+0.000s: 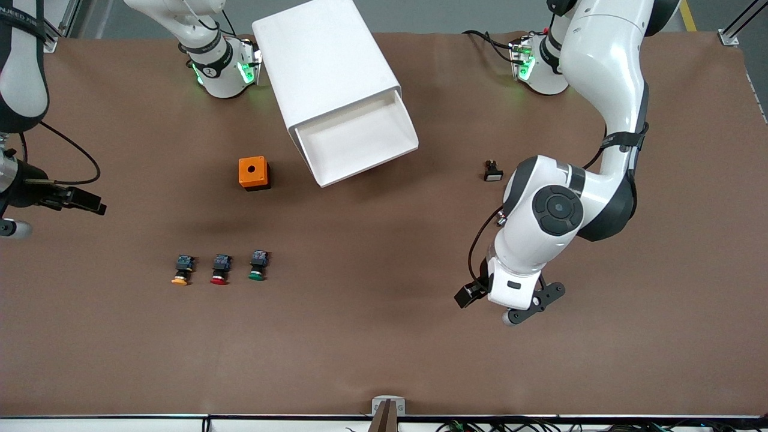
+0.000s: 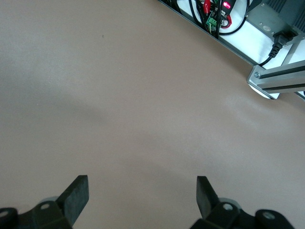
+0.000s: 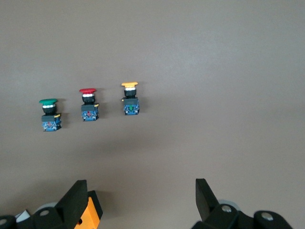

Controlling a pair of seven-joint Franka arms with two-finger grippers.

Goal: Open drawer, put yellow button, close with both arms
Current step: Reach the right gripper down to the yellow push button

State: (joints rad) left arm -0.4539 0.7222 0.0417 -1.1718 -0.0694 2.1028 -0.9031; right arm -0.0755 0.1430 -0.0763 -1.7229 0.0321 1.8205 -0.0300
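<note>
The white cabinet [image 1: 327, 66] lies at the back middle of the table, with its topmost drawer [image 1: 360, 144] pulled open and empty. The yellow button [image 1: 182, 270] stands at the end of a row of three, toward the right arm's end and nearer the front camera; it also shows in the right wrist view [image 3: 130, 100]. My right gripper [image 3: 141, 193] is open and empty, up in the air at the view's edge [image 1: 9, 225], apart from the buttons. My left gripper [image 1: 536, 303] is open and empty over bare table; the left wrist view [image 2: 143, 191] shows mostly tabletop.
A red button [image 1: 220, 270] and a green button [image 1: 258, 266] stand beside the yellow one. An orange box [image 1: 254, 173] with a round hole sits beside the drawer. A small black-and-white part [image 1: 493, 171] lies toward the left arm's end.
</note>
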